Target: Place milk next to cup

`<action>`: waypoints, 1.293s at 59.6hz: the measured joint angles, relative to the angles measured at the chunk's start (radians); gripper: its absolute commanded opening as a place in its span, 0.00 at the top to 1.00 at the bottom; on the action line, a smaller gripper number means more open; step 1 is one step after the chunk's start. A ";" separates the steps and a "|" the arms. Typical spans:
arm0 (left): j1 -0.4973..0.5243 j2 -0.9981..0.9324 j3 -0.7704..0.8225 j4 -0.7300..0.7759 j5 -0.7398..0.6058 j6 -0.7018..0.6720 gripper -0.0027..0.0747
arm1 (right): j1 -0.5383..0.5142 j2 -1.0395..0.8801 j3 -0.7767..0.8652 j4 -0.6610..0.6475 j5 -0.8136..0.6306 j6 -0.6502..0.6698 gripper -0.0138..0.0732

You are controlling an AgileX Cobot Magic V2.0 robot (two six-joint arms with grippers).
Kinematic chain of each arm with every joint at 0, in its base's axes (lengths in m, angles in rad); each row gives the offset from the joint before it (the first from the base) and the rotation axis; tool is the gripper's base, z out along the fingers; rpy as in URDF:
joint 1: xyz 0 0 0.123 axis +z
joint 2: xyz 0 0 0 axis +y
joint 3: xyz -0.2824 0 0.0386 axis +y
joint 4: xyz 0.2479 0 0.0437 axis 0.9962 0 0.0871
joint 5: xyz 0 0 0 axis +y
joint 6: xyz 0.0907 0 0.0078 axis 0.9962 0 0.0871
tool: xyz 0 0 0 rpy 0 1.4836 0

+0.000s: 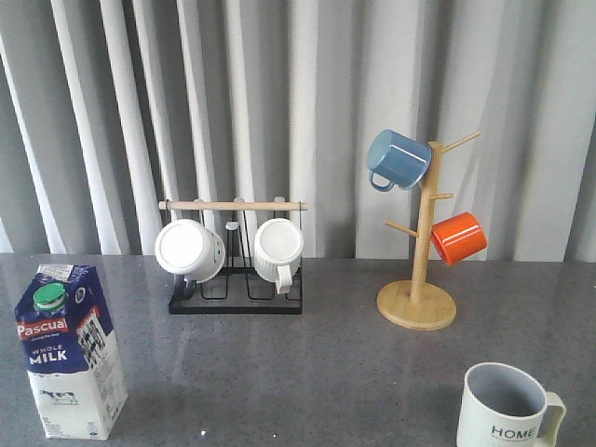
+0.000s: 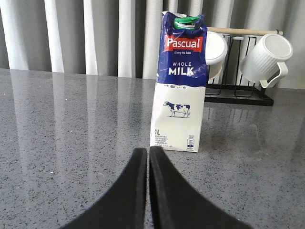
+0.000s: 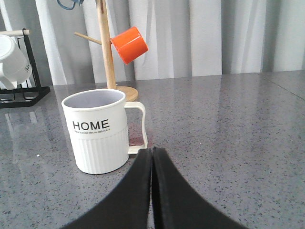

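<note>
- The milk (image 1: 67, 352), labelled "Pascual WHOLE MILK", stands upright near the counter's (image 1: 307, 372) near-left edge, just beyond the clenched, empty left gripper (image 2: 148, 155)
- Bare counter spans the middle
- The "HOME" cup (image 1: 507, 408) stands near-right, just before the clenched, empty right gripper (image 3: 152, 155)

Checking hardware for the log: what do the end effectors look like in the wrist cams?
Both look alike. The left end effector shows two matte black fingers, broad at the base and curving to narrow tips. The right end effector has the same black, smooth, tapered pair. No markings, cables or pads show. Neither arm appears in the front view.
</note>
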 measured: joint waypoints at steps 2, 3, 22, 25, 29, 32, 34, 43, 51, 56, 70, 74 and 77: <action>0.000 0.000 0.000 0.000 0.000 0.000 0.97 | 0.000 0.000 0.000 0.000 0.000 0.000 0.85; 0.000 0.000 0.000 0.000 0.000 0.000 0.97 | 0.000 0.000 0.000 0.000 0.000 0.000 0.85; 0.000 0.000 0.000 0.000 0.000 0.000 0.97 | 0.000 0.000 0.000 0.000 0.000 0.000 0.85; 0.000 0.000 0.000 0.000 0.000 0.000 0.97 | 0.000 0.000 0.000 0.000 0.000 0.000 0.85; 0.000 0.000 0.000 0.000 0.000 0.000 0.97 | 0.000 0.000 0.000 0.000 0.000 0.000 0.85; 0.000 0.000 0.000 0.000 0.000 0.000 0.97 | 0.000 0.000 0.000 0.000 0.000 0.000 0.85; 0.000 0.000 0.000 0.000 0.000 0.000 0.97 | 0.000 0.000 0.000 0.000 0.000 0.000 0.85; 0.000 0.000 0.000 0.000 0.000 0.000 0.97 | 0.000 0.000 0.000 0.000 0.000 0.000 0.85; 0.000 0.000 0.000 0.000 0.000 0.000 0.97 | 0.000 0.000 0.000 0.000 0.000 0.000 0.85; 0.000 0.000 0.000 0.000 0.000 0.000 0.97 | 0.000 0.000 0.000 0.000 0.000 0.000 0.85; 0.000 0.000 0.000 0.000 0.000 0.000 0.97 | 0.000 0.000 0.000 0.000 0.000 0.000 0.85; 0.000 0.000 0.000 0.000 0.000 0.000 0.97 | 0.000 0.000 0.000 0.000 -0.005 0.000 0.85; 0.000 0.000 0.000 0.000 0.000 0.000 0.97 | 0.000 0.000 0.000 0.000 -0.013 0.000 0.85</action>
